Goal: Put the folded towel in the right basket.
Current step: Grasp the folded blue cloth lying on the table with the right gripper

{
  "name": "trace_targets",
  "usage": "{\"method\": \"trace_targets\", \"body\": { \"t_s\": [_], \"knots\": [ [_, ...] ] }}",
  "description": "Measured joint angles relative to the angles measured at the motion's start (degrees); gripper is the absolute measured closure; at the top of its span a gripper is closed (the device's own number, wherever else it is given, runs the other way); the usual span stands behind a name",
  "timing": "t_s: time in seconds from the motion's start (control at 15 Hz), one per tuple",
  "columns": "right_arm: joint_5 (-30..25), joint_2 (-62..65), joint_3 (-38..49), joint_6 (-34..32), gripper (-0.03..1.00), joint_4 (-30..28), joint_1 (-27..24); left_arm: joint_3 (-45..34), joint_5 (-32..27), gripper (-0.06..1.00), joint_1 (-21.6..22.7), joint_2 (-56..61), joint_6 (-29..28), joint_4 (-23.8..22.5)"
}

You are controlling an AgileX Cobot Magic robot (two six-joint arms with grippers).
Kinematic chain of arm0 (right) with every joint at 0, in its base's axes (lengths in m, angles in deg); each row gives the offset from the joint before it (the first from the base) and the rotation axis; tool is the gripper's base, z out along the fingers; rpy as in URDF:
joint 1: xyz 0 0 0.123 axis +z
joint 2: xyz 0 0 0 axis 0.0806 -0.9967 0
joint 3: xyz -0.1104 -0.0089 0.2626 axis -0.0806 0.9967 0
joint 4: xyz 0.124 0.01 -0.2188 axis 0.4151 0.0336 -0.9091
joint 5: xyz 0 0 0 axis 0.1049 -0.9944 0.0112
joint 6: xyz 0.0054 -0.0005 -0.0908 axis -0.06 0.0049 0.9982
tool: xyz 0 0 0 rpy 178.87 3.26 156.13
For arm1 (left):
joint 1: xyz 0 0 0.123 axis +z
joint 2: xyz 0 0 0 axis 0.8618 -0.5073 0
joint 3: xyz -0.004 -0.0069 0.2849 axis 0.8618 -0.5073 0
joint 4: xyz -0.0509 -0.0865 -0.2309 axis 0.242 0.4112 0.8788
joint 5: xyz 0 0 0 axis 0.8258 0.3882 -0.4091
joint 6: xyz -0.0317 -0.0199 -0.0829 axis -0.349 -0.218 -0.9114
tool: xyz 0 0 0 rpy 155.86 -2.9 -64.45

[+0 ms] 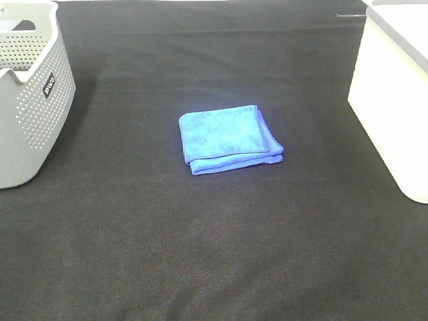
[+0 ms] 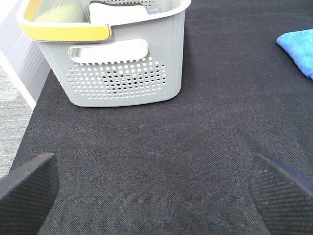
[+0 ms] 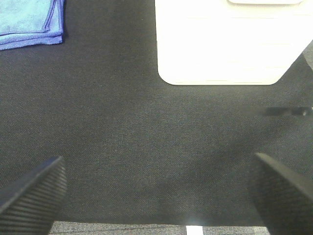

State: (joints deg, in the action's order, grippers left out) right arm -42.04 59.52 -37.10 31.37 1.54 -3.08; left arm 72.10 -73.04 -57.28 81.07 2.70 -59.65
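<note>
A folded blue towel [image 1: 229,139] lies flat on the black cloth in the middle of the table. It also shows in the left wrist view [image 2: 298,43] and the right wrist view [image 3: 30,22]. The right basket [image 1: 394,93] is white and stands at the table's right edge; it shows in the right wrist view [image 3: 230,44] too. My left gripper [image 2: 154,191] is open and empty, well above the cloth near the grey basket. My right gripper [image 3: 156,193] is open and empty, in front of the towel and white basket. Neither arm shows in the high view.
A grey perforated basket [image 1: 28,90] stands at the far left; in the left wrist view [image 2: 122,58] it has a yellow handle [image 2: 66,30] and holds something white. The table's edge and floor show beside it [image 2: 14,98].
</note>
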Motion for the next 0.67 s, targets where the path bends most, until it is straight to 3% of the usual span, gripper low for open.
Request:
{"method": "trace_targets", "body": {
  "t_s": [0.67],
  "knots": [
    [0.0, 0.0, 0.0, 0.0, 0.0, 0.0, 0.0, 0.0, 0.0, -0.05, 0.0, 0.0, 0.17, 0.63]
  ]
}}
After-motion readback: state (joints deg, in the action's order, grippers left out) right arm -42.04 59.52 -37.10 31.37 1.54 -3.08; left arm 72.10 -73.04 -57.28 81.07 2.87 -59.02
